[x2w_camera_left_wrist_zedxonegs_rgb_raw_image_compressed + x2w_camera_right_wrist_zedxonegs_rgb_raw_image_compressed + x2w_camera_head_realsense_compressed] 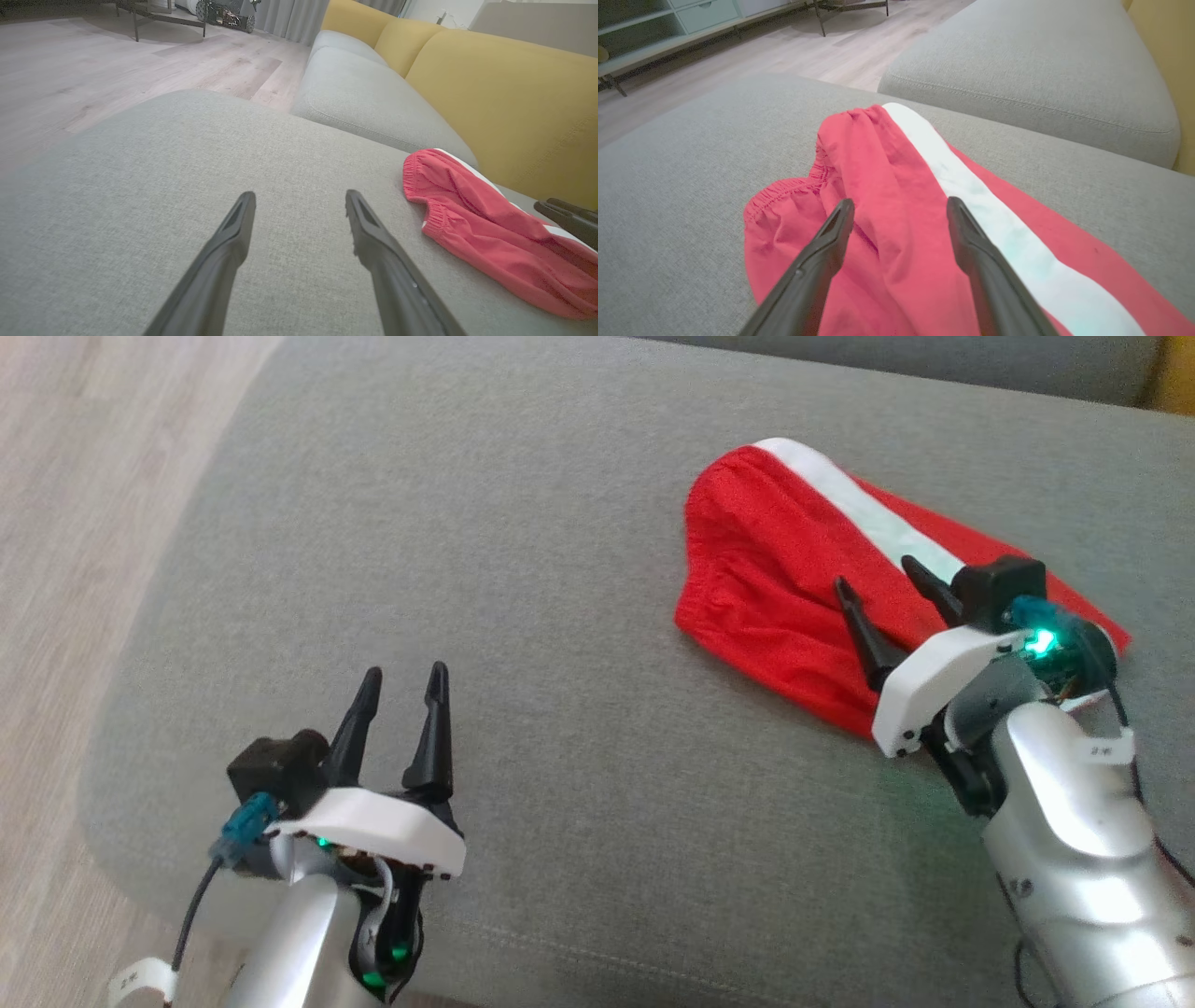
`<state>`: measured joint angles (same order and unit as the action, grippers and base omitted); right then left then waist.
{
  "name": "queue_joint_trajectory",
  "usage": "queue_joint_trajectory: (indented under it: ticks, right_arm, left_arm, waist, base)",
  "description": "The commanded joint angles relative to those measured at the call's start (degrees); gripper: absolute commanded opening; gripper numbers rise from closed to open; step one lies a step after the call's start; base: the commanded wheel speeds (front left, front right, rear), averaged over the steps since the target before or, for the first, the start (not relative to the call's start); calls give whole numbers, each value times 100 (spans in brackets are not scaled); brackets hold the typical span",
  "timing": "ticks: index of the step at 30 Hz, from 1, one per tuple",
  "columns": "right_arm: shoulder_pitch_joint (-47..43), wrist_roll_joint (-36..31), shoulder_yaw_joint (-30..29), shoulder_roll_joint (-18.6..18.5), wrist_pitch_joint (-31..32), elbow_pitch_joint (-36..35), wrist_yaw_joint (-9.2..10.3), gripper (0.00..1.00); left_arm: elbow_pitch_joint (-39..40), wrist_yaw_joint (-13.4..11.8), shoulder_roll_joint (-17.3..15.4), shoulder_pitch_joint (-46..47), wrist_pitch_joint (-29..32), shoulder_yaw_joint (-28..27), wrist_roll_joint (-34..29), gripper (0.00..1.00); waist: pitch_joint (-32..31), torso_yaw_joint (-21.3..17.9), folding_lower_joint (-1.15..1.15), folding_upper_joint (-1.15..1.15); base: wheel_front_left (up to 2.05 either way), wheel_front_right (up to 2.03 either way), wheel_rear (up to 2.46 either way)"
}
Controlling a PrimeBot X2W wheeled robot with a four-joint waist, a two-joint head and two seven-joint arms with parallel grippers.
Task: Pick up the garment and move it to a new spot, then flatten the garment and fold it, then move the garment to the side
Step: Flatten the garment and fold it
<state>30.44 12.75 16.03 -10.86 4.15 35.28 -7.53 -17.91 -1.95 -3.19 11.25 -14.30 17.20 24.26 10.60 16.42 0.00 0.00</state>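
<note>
Both grippers' jaws stand apart: right gripper (876, 571) over the red garment (766, 551), left gripper (406, 670) over grey cushion (513, 523). Beyond, a yellow backrest (490, 93) and wood floor (93, 60).

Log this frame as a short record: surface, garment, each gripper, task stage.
surface: grey sofa cushion
garment: red garment with a white stripe, lying wrinkled on the cushion's right part
left gripper: left gripper open, over bare cushion, apart from the garment
right gripper: right gripper open, over the garment, fingers either side of a fold beside the stripe; contact cannot be told
held: nothing
task stage: garment not gripped
</note>
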Motion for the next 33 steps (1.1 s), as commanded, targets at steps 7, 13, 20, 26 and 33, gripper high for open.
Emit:
queue_joint_trajectory:
  ticks: [7, 13, 20, 26, 33]
  right_arm:
    - [498, 147, 307, -194, 72, 475, 4, 100]
    - [744, 419, 604, -237, -95, 801, 4, 0]
    - [774, 500, 1226, -242, -723, 430, 4, 0]
    - [205, 1002, 2132, -492, -494, -562, 4, 0]
    - [-605, 1319, 2855, -1168, 216, -1755, 4, 0]
  left_arm:
    - [119, 75, 12, 249, -70, -315, -105, 100]
    - [110, 87, 28, 302, -70, -342, -104, 100]
    - [85, 52, 30, 275, -70, -359, -45, 100]
    - [19, 60, 31, 155, -70, -419, -87, 100]
    - [-61, 87, 31, 0, -70, -498, -121, 100]
  waist:
    - [160, 222, 0, 0]
    - [206, 191, 0, 0]
    - [14, -2, 0, 0]
    - [-298, -249, 0, 0]
    - [-642, -540, 0, 0]
  base:
    - [0, 0, 0]
    - [0, 0, 0]
    - [0, 0, 0]
    - [0, 0, 0]
    - [0, 0, 0]
